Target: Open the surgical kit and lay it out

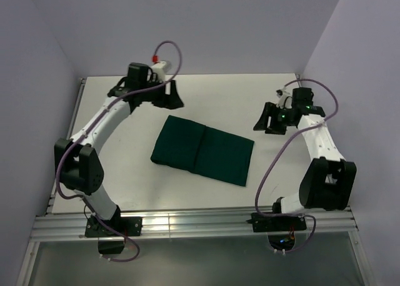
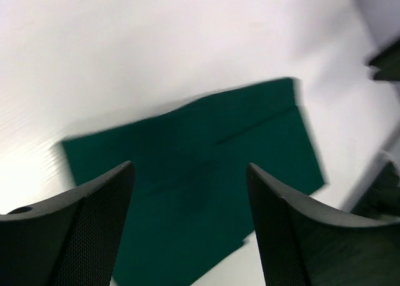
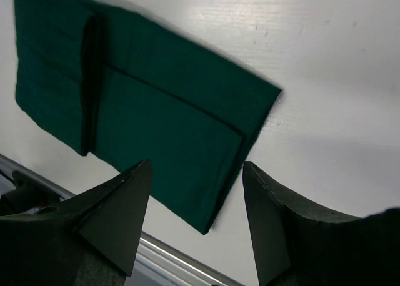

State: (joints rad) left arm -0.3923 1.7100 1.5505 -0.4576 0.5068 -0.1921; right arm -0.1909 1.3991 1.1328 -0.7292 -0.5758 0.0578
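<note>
The surgical kit point(image 1: 203, 150) is a folded dark green cloth bundle lying flat in the middle of the white table, its contents hidden inside. My left gripper point(image 1: 170, 98) hovers open just behind the bundle's far left corner. In the left wrist view the green cloth point(image 2: 206, 167) fills the space under my left gripper point(image 2: 190, 173), blurred. My right gripper point(image 1: 267, 122) hangs open to the right of the bundle. In the right wrist view the folded cloth point(image 3: 144, 111) lies below and ahead of my right gripper point(image 3: 197, 173), which holds nothing.
A metal rail point(image 1: 194, 223) runs along the table's near edge, also seen as the rail point(image 3: 169, 255) in the right wrist view. Pale walls close in the table at the back and both sides.
</note>
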